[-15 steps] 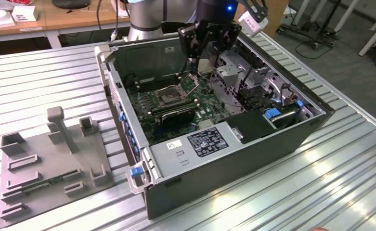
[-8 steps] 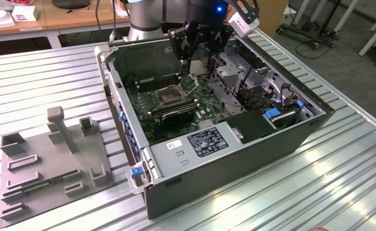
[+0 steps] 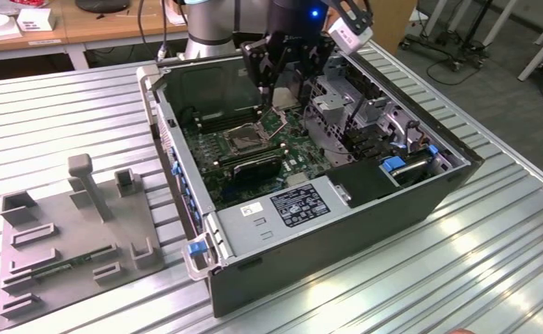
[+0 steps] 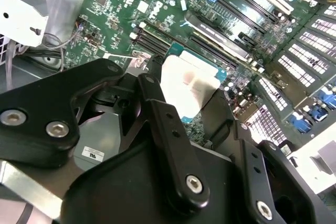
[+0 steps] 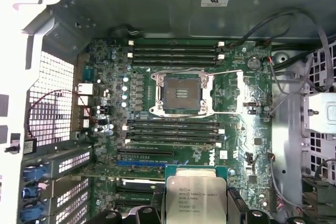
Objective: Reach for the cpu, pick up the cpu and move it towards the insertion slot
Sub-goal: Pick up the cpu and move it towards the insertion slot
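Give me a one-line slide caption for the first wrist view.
Gripper holds the cpu above the board, short of the empty insertion slot.

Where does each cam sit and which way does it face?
Exterior view: off the arm, above the table, looking down into the open computer case; arm and hand show over the board.
First wrist view: on the arm, facing the board; insertion slot ahead, cpu in the hand.
Second wrist view: at the wrist, looking along the black fingers at the cpu.
Both wrist views share the held cpu.
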Available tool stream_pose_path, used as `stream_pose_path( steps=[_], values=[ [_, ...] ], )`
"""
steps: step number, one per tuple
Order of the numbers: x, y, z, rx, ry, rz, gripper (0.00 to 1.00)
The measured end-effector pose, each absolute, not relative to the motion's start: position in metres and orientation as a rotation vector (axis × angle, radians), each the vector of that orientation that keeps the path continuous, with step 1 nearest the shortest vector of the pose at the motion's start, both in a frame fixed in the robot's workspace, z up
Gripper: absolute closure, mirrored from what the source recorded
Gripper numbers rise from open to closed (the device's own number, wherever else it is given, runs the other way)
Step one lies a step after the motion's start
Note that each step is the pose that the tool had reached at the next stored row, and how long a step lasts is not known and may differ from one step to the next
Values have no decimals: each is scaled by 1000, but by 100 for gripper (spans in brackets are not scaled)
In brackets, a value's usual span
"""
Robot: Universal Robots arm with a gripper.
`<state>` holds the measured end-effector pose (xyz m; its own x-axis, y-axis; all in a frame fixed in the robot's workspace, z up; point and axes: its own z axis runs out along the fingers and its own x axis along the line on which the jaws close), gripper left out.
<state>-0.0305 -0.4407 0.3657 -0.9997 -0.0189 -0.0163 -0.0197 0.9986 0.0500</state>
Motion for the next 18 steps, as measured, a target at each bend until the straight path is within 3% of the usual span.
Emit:
stream_pose_path(
  steps=[18],
  values=[
    [-48,-432,363,-30,3123,78,46]
  ],
)
